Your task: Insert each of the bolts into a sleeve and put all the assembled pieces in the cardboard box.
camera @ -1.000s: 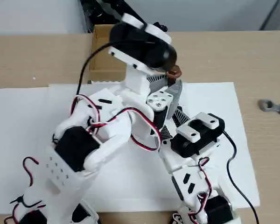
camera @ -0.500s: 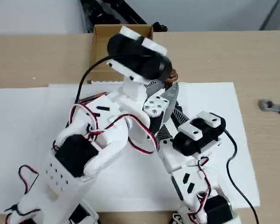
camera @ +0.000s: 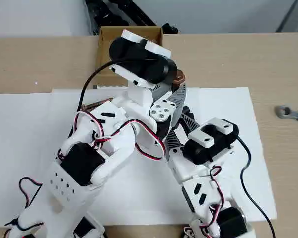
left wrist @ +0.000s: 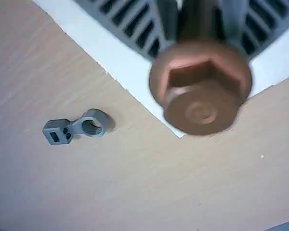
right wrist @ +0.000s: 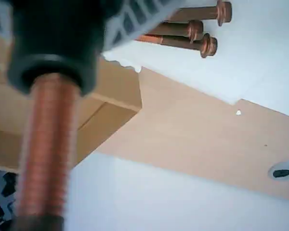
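Note:
My left gripper [left wrist: 198, 19] is shut on a copper bolt [left wrist: 200, 86], whose hexagonal head sticks out past its grey ribbed fingers [left wrist: 130, 24]. From above, that bolt head [camera: 179, 78] hangs over the far edge of the white sheet, just right of the cardboard box [camera: 130, 32]. A black sleeve [right wrist: 53, 50] sits on the bolt, and the bare thread [right wrist: 43, 144] runs out of it. My right gripper [camera: 181, 129] sits directly below the left gripper. Three loose bolts [right wrist: 195, 28] lie side by side on the sheet near the box corner [right wrist: 111, 98].
A white sheet [camera: 30, 129] covers the middle of the wooden table. A small grey metal link [left wrist: 76, 129] lies on bare wood at the far right [camera: 289, 113]. The two arms crowd together at the sheet's centre.
The left arm has moved only slightly left toward the cardboard box, carrying the bolt with it. The right arm has barely shifted.

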Action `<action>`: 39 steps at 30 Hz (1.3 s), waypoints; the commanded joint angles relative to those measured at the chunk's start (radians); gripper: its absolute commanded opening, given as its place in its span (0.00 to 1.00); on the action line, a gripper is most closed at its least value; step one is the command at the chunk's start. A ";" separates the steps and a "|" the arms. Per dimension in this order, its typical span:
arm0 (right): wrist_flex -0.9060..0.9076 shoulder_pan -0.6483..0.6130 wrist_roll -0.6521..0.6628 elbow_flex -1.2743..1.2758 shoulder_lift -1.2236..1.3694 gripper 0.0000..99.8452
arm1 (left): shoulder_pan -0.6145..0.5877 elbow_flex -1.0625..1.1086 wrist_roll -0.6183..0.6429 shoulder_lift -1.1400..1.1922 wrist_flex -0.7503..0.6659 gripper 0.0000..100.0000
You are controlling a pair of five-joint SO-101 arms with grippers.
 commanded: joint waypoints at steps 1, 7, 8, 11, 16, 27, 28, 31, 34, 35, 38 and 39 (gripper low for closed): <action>-0.030 0.005 -0.014 -0.011 -0.015 0.00 | -0.008 -0.002 0.048 -0.018 -0.020 0.01; -0.030 0.005 -0.026 -0.011 -0.015 0.00 | -0.008 0.008 0.057 -0.026 -0.014 0.01; -0.030 0.005 -0.026 -0.011 -0.015 0.00 | -0.008 0.016 0.057 -0.026 -0.015 0.01; -0.030 0.005 -0.026 -0.011 -0.015 0.00 | 0.006 0.051 0.057 -0.026 -0.017 0.01; -0.030 0.005 -0.026 -0.011 -0.016 0.00 | 0.021 0.097 0.051 -0.028 -0.018 0.01; -0.027 0.005 -0.025 -0.043 -0.007 0.00 | 0.025 0.019 -0.026 -0.021 0.081 0.08; -0.025 0.005 -0.025 -0.043 -0.007 0.00 | 0.023 0.005 -0.012 -0.021 0.103 0.11; -0.028 0.005 -0.025 -0.043 -0.005 0.00 | 0.018 -0.030 0.066 -0.017 0.180 0.17; -0.030 0.005 -0.025 -0.044 -0.005 0.00 | 0.025 -0.036 0.071 -0.017 0.227 0.19; -0.030 0.005 -0.023 -0.046 -0.005 0.00 | 0.020 -0.036 0.071 -0.017 0.232 0.19; -0.030 0.005 -0.023 -0.072 0.013 0.00 | 0.020 -0.073 0.068 -0.017 0.288 0.20; -0.030 0.005 -0.023 -0.091 0.035 0.00 | 0.020 -0.093 0.066 -0.017 0.308 0.20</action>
